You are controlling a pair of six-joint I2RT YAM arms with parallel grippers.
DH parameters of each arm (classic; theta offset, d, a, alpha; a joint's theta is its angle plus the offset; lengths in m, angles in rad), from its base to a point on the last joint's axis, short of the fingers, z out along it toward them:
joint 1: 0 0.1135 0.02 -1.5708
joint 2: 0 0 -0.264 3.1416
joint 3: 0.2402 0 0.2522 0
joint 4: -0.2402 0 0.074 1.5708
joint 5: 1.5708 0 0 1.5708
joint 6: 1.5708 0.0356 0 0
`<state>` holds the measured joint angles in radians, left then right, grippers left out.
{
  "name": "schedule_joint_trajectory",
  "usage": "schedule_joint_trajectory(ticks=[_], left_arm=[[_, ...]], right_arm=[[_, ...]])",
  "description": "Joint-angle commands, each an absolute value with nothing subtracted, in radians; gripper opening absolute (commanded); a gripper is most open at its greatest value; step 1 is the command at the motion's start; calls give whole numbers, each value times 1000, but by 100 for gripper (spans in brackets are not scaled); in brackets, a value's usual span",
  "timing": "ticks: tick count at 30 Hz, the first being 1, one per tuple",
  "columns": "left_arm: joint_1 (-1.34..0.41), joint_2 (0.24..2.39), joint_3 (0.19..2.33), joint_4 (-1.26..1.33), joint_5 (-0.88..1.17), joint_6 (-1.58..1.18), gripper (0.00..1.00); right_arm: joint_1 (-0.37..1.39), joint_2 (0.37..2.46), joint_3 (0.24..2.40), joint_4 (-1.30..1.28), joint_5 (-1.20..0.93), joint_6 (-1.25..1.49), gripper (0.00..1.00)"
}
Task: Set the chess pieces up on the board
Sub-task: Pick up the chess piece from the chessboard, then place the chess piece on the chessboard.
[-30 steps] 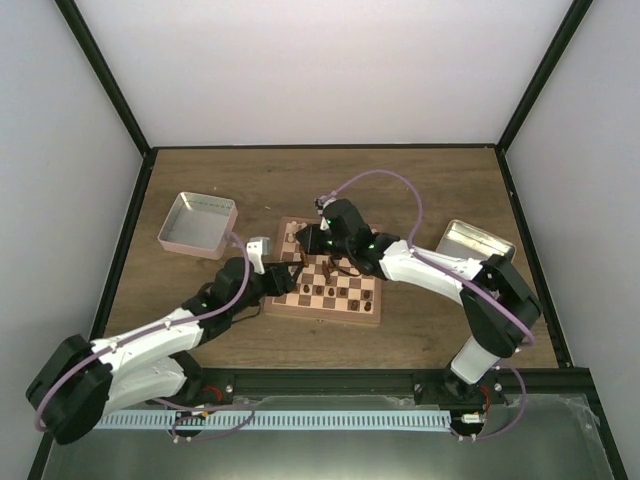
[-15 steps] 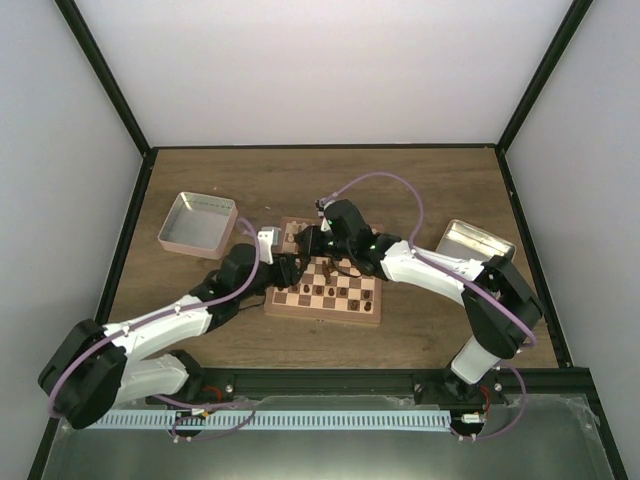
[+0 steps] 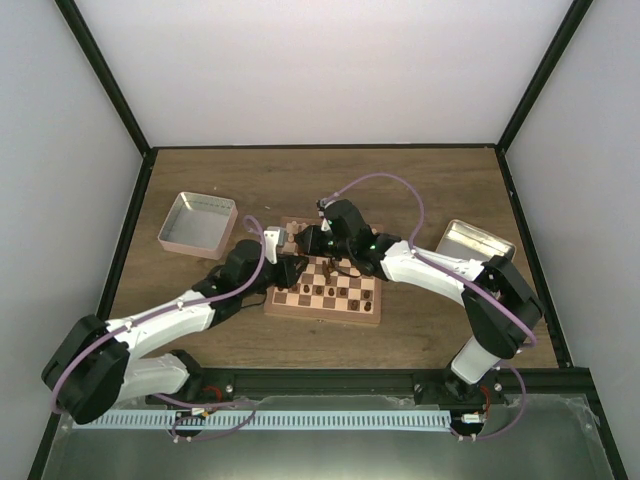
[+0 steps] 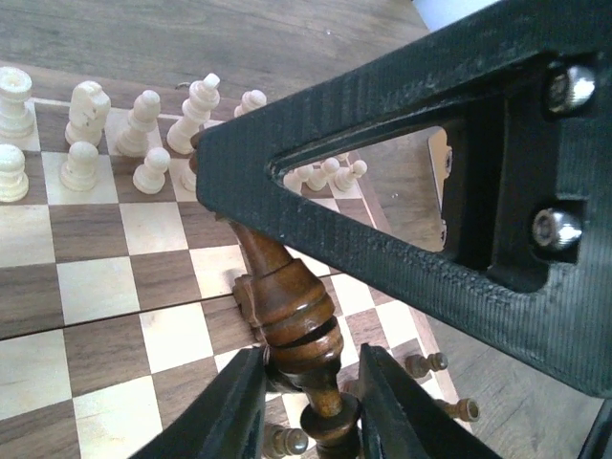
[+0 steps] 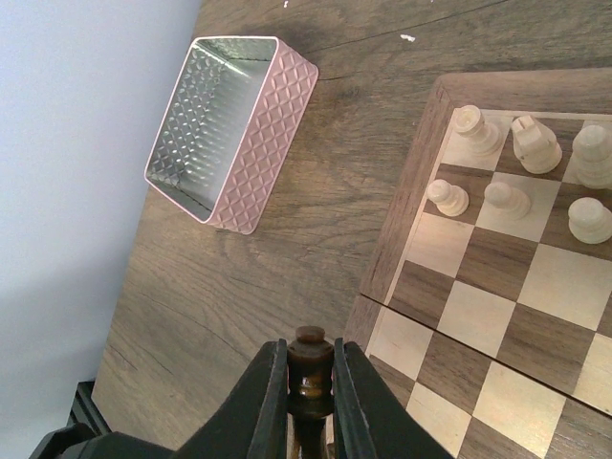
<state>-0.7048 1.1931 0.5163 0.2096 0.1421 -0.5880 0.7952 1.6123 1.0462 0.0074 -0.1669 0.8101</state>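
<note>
Right wrist view: the right gripper [image 5: 309,356] pinches a dark chessman [image 5: 309,378]; the pink tray [image 5: 268,134] shows its dimpled metal floor. The left gripper [image 4: 311,368] is open at the same dark piece [image 4: 292,306].

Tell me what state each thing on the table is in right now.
left gripper, open at a dark piece
right gripper, shut on the same dark piece
cream pieces, standing in two rows at one board edge
board, lying flat, middle squares bare
pink tin, open, nothing visible inside
</note>
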Motion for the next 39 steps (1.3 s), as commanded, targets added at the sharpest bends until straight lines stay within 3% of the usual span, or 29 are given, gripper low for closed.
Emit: schedule_joint_trajectory(ticks=[1,15,39], left_arm=[[-699,1213,552,183,127,-554,26],[-698,1230,565,114,90,-516,13],[-586,1437,704,-85,182,-555,21]], right_arm=[[793,1588,1052,9,-165,822,8],[793,1568,1014,5,-118,830,8],[793,1446,934,-37,-13,804,8]])
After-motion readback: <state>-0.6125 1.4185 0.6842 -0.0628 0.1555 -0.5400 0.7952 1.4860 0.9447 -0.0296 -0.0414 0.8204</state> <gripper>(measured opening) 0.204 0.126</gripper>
